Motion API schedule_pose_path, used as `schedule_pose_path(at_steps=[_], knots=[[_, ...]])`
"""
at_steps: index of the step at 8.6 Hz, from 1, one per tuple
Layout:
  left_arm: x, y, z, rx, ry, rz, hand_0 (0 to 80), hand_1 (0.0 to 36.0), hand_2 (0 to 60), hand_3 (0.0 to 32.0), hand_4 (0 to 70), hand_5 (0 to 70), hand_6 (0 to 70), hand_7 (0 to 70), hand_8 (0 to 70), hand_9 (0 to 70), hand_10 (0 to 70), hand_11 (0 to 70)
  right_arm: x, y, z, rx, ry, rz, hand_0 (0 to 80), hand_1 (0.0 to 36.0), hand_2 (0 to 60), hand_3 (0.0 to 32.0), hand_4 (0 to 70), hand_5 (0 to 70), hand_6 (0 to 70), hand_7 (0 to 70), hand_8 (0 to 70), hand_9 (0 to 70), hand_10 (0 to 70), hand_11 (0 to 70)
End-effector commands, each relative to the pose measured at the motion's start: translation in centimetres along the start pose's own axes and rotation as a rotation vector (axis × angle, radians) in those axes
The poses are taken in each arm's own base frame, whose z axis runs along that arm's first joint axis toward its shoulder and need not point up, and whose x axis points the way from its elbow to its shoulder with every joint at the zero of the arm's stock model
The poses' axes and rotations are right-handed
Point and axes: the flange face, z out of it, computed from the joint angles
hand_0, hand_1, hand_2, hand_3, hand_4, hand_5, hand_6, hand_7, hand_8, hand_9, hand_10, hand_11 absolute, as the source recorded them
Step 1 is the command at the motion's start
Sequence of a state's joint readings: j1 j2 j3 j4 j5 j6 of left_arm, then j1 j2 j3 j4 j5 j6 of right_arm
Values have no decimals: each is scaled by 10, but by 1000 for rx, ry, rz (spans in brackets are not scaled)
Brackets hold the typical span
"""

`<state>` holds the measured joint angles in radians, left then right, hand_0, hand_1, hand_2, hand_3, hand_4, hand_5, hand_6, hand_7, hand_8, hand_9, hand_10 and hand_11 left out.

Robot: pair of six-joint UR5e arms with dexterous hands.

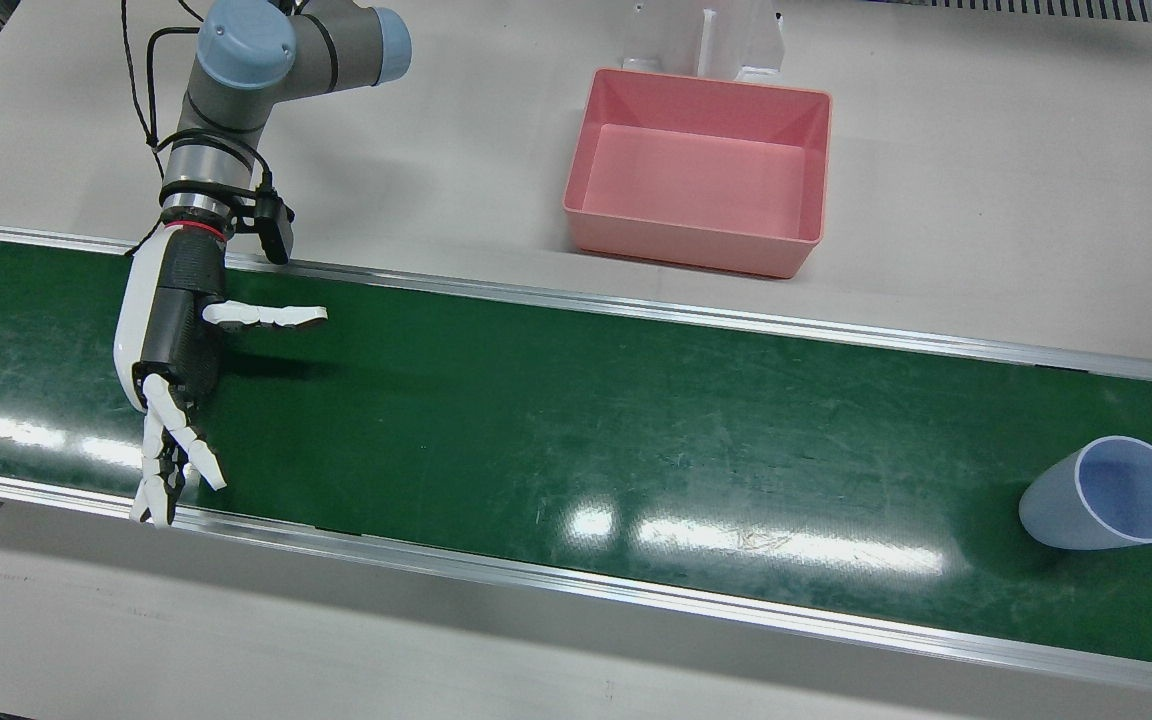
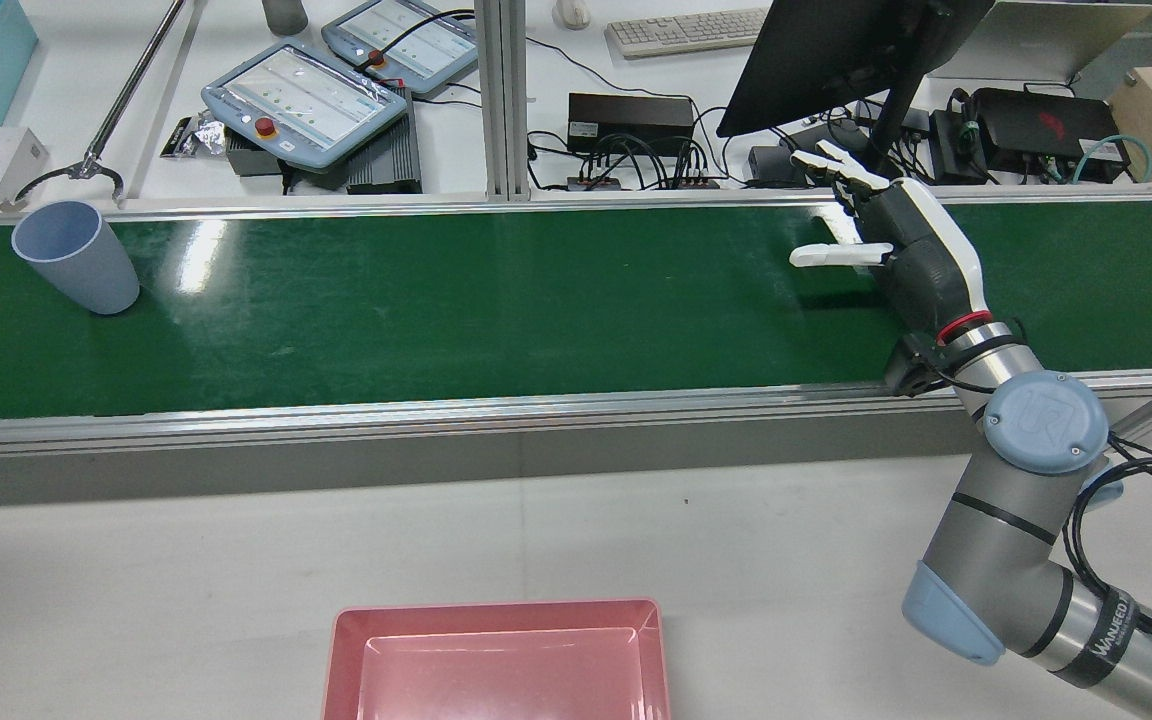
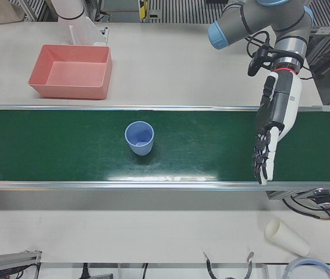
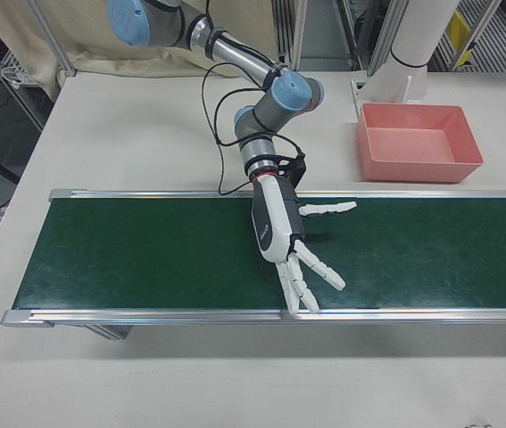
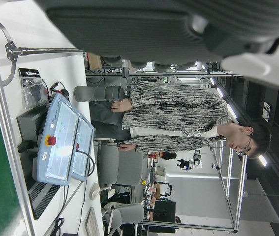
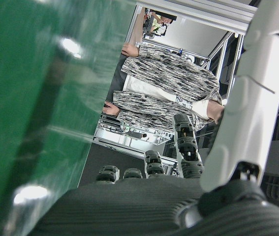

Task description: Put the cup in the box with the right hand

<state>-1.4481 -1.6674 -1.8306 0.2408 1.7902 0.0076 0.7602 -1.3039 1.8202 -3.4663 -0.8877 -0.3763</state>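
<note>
The pale blue cup (image 1: 1106,495) stands on the green belt (image 1: 576,430), at the right end of the front view. It also shows in the rear view (image 2: 76,255) and the left-front view (image 3: 139,138). The pink box (image 1: 696,170) sits empty on the white table behind the belt, and shows in the right-front view (image 4: 418,143). My right hand (image 1: 176,350) is open and empty over the belt's other end, far from the cup, fingers spread (image 4: 288,232). My left hand (image 3: 271,125) is open and empty over the belt, to the right of the cup in that view.
Aluminium rails (image 1: 636,590) edge the belt on both sides. Teach pendants (image 2: 306,95), cables and a monitor stand (image 2: 836,60) lie beyond the belt's far rail. A stack of paper cups (image 3: 284,235) lies on the near table. A person stands behind the station (image 5: 178,113).
</note>
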Motion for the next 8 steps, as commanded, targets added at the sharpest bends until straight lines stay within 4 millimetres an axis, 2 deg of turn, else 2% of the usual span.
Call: schedule_pose_path(at_steps=[1,8], knots=[[0,0,0,1,0,0,0,0,0,0,0,0,0,0,0,0,0,0,1,-1,0,2,1,-1,517,179,0,0,34,53,40,125,0,11,22,52],[0,0,0,1,0,0,0,0,0,0,0,0,0,0,0,0,0,0,0,-2,0,2,1,-1,514,177,0,0,23,52,38,122,0,10,21,49]])
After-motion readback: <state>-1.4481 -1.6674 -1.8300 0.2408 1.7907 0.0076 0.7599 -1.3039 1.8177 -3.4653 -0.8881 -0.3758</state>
